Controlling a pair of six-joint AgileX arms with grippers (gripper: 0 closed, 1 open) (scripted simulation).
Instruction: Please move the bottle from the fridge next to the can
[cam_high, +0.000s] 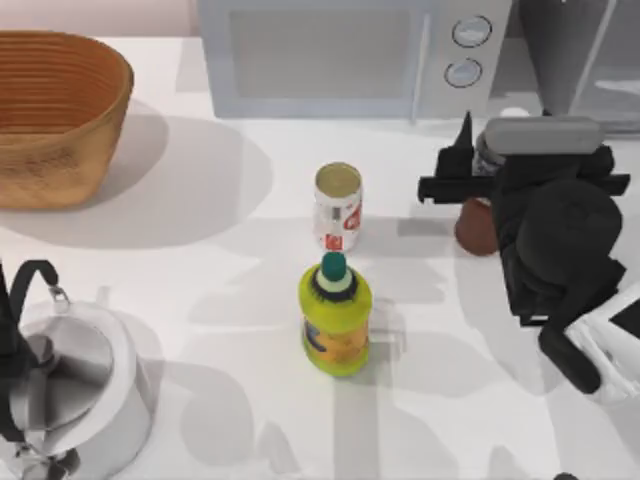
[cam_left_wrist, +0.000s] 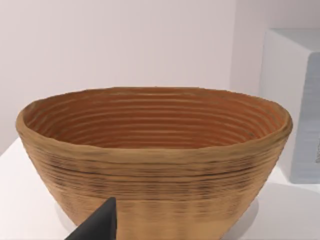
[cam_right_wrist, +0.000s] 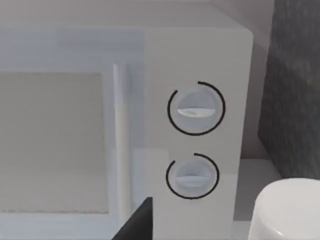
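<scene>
My right gripper (cam_high: 478, 190) hangs over the right side of the white worktop (cam_high: 200, 280), in front of the light grey microwave (cam_high: 340, 55) and the dark grey fridge (cam_high: 580, 50). The dark reddish-brown bottle (cam_high: 478, 225) stands beneath it, its lower body showing just beside my black fingers and its upper part lying under my wrist; whether my jaws are spread or pinching the bottle I cannot tell. In the right wrist view, the bottle's white cap (cam_right_wrist: 287, 210) sits close below the camera, with the microwave's two round dials (cam_right_wrist: 195, 107) ahead. The white can (cam_high: 338, 207) with red markings stands upright near mid-worktop, to the left of the bottle and apart from it. A yellow-green bottle (cam_high: 335, 320) with a teal cap stands just in front of the can. My left arm is parked at the left; its wrist view faces the woven basket (cam_left_wrist: 155, 165) at the far left. A steel kettle (cam_high: 70, 385) occupies the near left corner.
</scene>
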